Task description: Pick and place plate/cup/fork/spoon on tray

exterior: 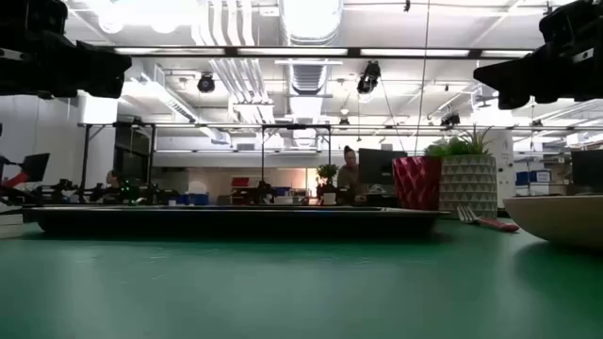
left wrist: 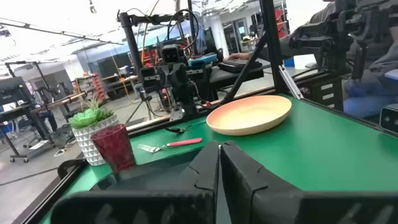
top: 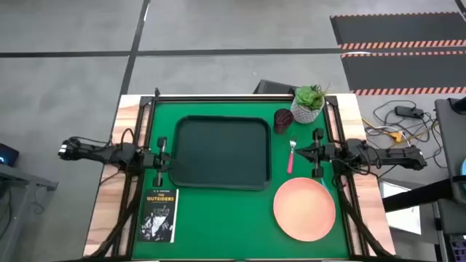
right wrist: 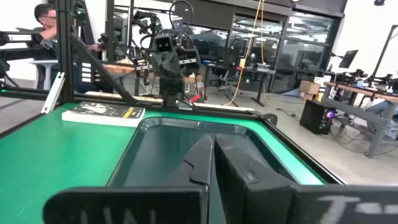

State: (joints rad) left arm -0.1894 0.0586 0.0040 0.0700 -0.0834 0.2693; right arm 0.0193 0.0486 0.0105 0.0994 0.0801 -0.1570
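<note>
The dark tray [top: 218, 153] lies in the middle of the green table. The salmon-pink plate [top: 304, 207] rests flat at the near right. The dark red cup [top: 283, 120] stands upright to the right of the tray's far right corner. The pink-handled fork [top: 291, 156] lies between the tray and my right gripper. The spoon does not plainly show. My left gripper [top: 166, 154] hovers shut and empty over the tray's left rim. My right gripper [top: 302, 151] hovers shut and empty to the right of the tray, by the fork. Their fingers meet in both wrist views [left wrist: 219, 163] [right wrist: 211, 158].
A white pot with a green plant [top: 309, 105] stands just right of the cup. A black book [top: 159, 215] lies at the near left. Black frame bars run along the table's far, left and right sides. People sit at desks in the room beyond.
</note>
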